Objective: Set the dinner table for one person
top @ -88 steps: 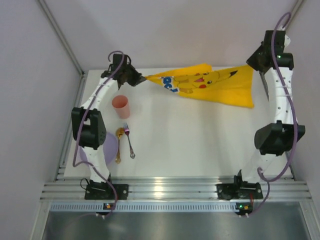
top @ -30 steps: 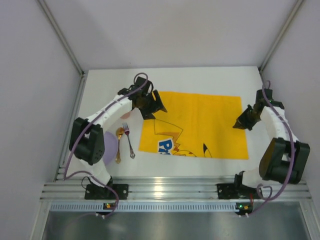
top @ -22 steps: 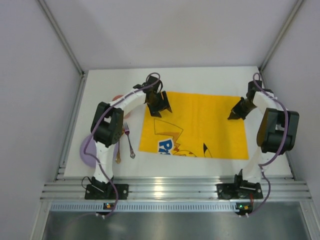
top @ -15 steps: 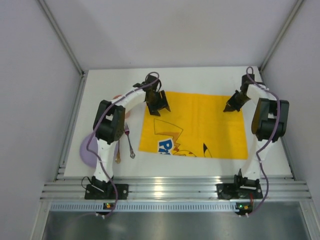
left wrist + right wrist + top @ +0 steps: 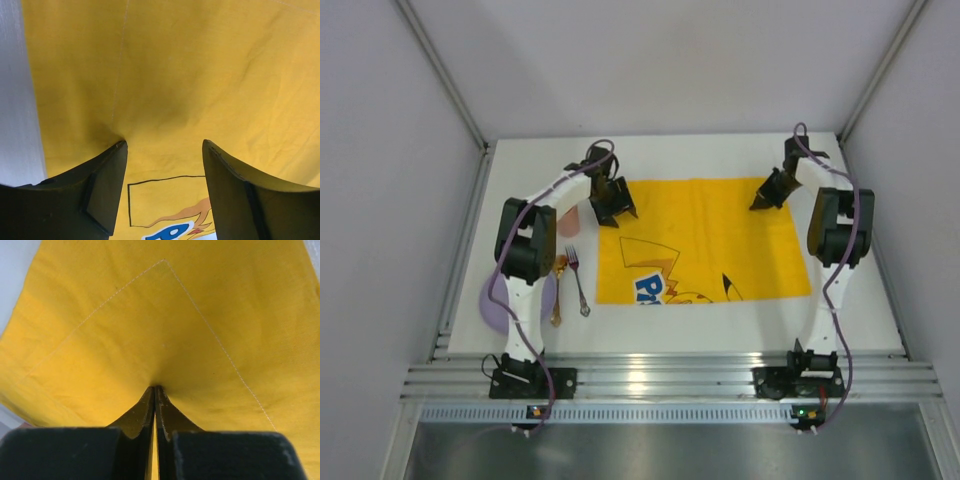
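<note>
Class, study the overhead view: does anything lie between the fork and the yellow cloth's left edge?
Nothing visible does. Only a bare strip of white dinner table separates the fork from the yellow cloth; the spoon lies on the fork's other side.

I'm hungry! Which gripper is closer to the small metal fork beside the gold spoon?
Left. The left gripper is open at the far-left corner of the yellow cartoon-print cloth, just beyond the small metal fork; the right gripper pinches the far-right corner, across the cloth.
</note>
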Controlling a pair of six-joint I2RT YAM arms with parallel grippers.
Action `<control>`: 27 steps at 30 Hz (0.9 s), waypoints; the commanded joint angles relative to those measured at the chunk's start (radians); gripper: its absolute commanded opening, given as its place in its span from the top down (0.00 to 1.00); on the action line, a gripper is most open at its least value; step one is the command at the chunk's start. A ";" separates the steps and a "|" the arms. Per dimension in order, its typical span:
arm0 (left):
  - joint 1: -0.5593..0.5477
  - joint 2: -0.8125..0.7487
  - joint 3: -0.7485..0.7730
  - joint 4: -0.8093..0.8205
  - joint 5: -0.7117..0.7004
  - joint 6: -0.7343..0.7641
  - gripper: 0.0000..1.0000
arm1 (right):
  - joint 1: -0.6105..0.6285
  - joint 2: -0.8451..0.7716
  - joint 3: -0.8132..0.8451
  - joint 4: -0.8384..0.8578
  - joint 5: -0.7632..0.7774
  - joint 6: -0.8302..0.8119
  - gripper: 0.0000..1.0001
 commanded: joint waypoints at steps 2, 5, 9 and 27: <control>-0.001 -0.022 0.006 -0.054 -0.054 0.035 0.33 | 0.010 0.028 0.008 -0.015 0.047 0.004 1.00; -0.001 -0.022 0.058 -0.079 -0.053 0.040 0.34 | 0.010 -0.002 -0.010 -0.018 0.038 -0.010 1.00; -0.005 -0.048 0.196 -0.157 -0.068 0.060 0.33 | 0.019 -0.113 -0.067 -0.005 0.017 -0.027 1.00; 0.059 -0.649 -0.045 -0.346 -0.501 0.043 0.31 | 0.236 -0.759 -0.499 0.025 -0.122 -0.028 0.16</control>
